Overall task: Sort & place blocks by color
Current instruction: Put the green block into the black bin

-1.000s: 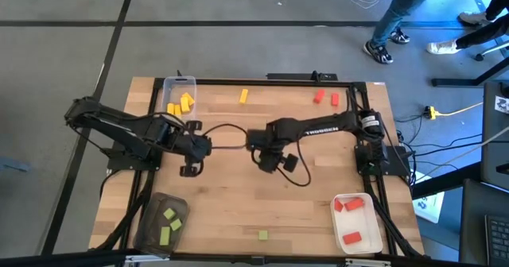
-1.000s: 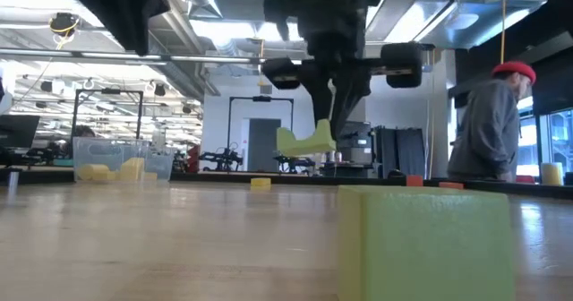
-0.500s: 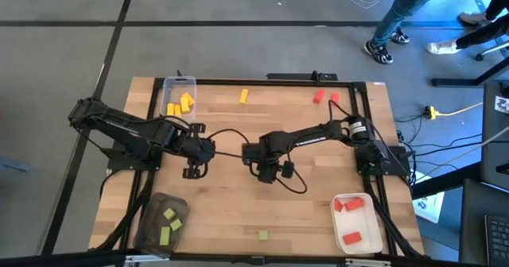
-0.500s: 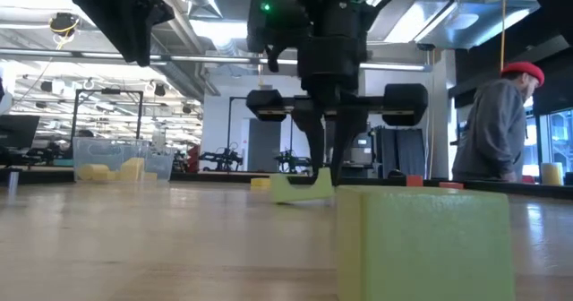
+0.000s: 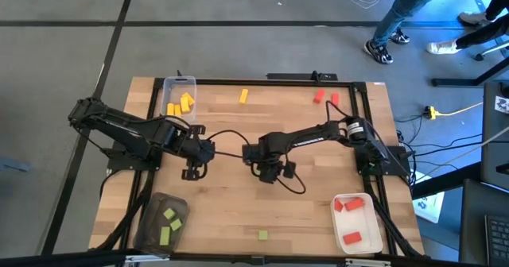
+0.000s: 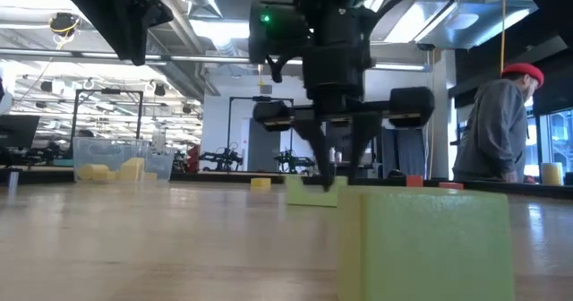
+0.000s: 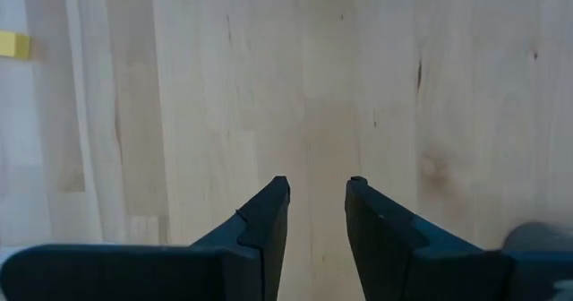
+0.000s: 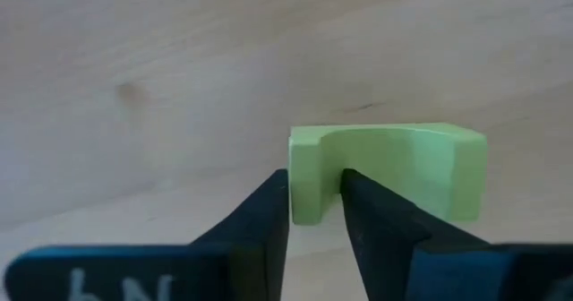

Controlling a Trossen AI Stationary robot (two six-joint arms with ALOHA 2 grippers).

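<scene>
The right gripper point(image 5: 269, 174) is down at the middle of the wooden worktop point(image 5: 231, 211), its fingers point(image 8: 260, 220) nearly together around one wall of a light green U-shaped block point(image 8: 389, 180) that rests on the wood. The left gripper point(image 5: 191, 170) hangs just to its left, fingers point(image 7: 269, 216) a narrow gap apart and holding nothing. Open wood lies in front of both grippers.

Counted from above:
- Clear tray point(image 5: 191, 82), far left corner: about four yellow blocks point(image 5: 181, 103).
- Dark tray point(image 5: 151, 211), near left: three green blocks point(image 5: 169, 224).
- White tray point(image 5: 338, 219), near right: three red blocks point(image 5: 351, 221).
- Loose: one yellow block point(image 5: 244, 96) and two red blocks point(image 5: 326, 97) near the far edge, one green block point(image 5: 262, 235) near the front edge.

Partial white lettering on the right wrist cannot be read.
</scene>
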